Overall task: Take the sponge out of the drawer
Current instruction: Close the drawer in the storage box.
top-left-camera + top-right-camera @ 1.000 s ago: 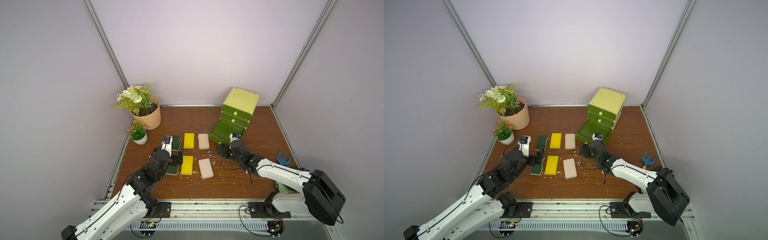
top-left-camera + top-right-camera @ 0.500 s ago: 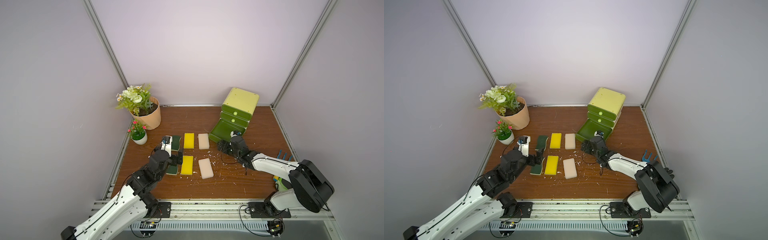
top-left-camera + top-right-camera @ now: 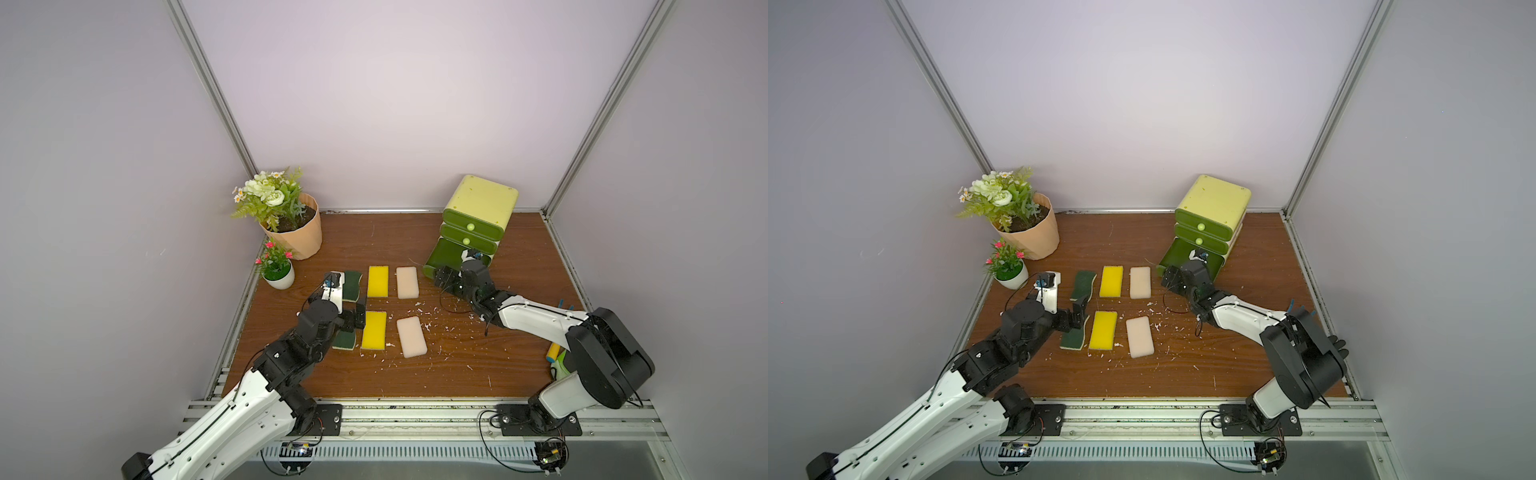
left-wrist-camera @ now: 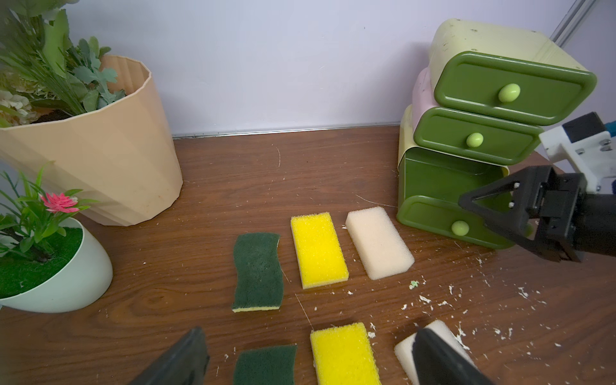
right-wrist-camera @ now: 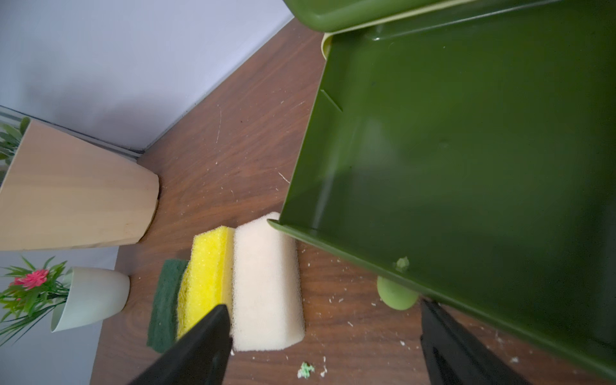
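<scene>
The bottom drawer (image 3: 446, 259) of the green and yellow drawer unit (image 3: 482, 203) is pulled out. In the right wrist view its inside (image 5: 466, 150) is bare, with no sponge in it. Several sponges lie in two rows on the table, among them a beige sponge (image 3: 407, 282), a yellow sponge (image 3: 378, 281) and a dark green sponge (image 3: 352, 286). My right gripper (image 3: 446, 282) (image 5: 323, 305) is open at the drawer's front, beside its pale green knob (image 5: 396, 296). My left gripper (image 3: 359, 320) (image 4: 310, 336) hangs open well above the near row.
A large peach flower pot (image 3: 297, 232) and a small white pot (image 3: 279, 278) stand at the back left. A blue garden fork (image 3: 561, 303) and a yellow-green tool (image 3: 555, 357) lie by the right edge behind my right arm. White crumbs litter the wood.
My right gripper has moved a little farther back, closer to the open drawer's front, and its arm has swung in. The left arm and the sponges have not moved.
</scene>
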Controlling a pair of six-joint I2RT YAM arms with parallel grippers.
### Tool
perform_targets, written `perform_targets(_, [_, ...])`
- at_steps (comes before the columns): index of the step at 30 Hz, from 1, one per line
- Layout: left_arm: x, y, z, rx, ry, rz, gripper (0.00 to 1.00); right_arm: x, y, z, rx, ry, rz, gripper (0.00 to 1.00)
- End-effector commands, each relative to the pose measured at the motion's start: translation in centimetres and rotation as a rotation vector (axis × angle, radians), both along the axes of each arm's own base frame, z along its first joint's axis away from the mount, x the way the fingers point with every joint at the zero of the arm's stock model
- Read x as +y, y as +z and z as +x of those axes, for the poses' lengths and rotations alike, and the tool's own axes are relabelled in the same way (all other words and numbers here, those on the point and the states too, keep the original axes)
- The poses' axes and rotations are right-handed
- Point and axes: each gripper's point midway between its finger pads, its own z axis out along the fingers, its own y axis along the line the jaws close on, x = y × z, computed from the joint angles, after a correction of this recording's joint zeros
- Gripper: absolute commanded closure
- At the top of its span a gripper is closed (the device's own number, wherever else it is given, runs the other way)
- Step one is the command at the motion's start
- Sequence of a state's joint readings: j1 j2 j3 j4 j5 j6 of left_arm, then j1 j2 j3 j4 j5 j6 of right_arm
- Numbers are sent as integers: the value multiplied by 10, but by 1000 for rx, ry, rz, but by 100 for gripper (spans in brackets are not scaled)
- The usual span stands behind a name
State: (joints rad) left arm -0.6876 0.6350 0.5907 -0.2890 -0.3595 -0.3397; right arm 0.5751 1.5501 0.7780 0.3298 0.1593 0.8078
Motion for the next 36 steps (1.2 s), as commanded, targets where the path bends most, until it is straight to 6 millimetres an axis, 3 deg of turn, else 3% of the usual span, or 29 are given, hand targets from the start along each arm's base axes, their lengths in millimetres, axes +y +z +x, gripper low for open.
perform_targets(1, [1, -1, 1, -5, 2, 3, 2, 1, 20, 20, -70, -20, 29, 8])
perform_targets(16, [1, -2, 2, -2, 1, 8, 2, -16, 30, 53, -157, -112, 176, 10])
perform_targets(24, [1, -2, 2, -1, 3, 7, 2, -19, 23, 71, -172, -143, 248, 11])
perform_targets(31, [2, -1, 1, -3, 4, 5, 2, -27, 23, 74, -208, -171, 317, 13])
perform_targets(36, [1, -1, 1, -5, 3, 4, 2, -35, 31, 65, -237, -187, 369, 13])
